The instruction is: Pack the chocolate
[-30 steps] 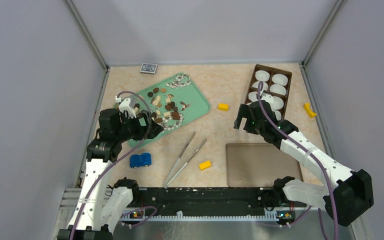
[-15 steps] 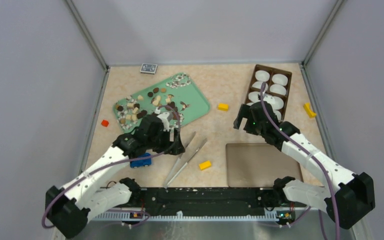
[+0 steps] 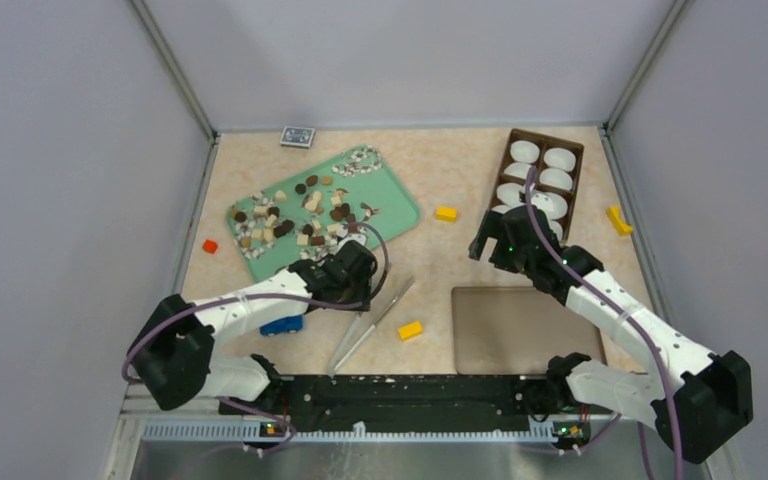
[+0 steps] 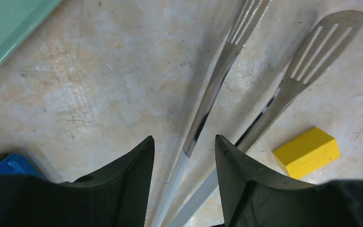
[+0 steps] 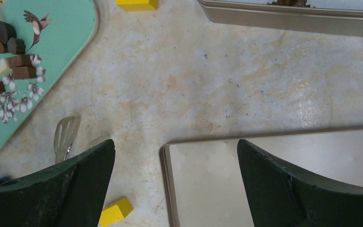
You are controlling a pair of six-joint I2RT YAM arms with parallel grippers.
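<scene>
Closing in from the green tray (image 3: 395, 205), the left fingers (image 4: 123, 189) are set astride the tweezers (image 4: 217, 80), half narrowed, not yet clamped. The chocolate (image 3: 312, 204) is left on that tray; the right fingers (image 5: 66, 189) are held wide, empty. Tool pickup is judged underway.
</scene>
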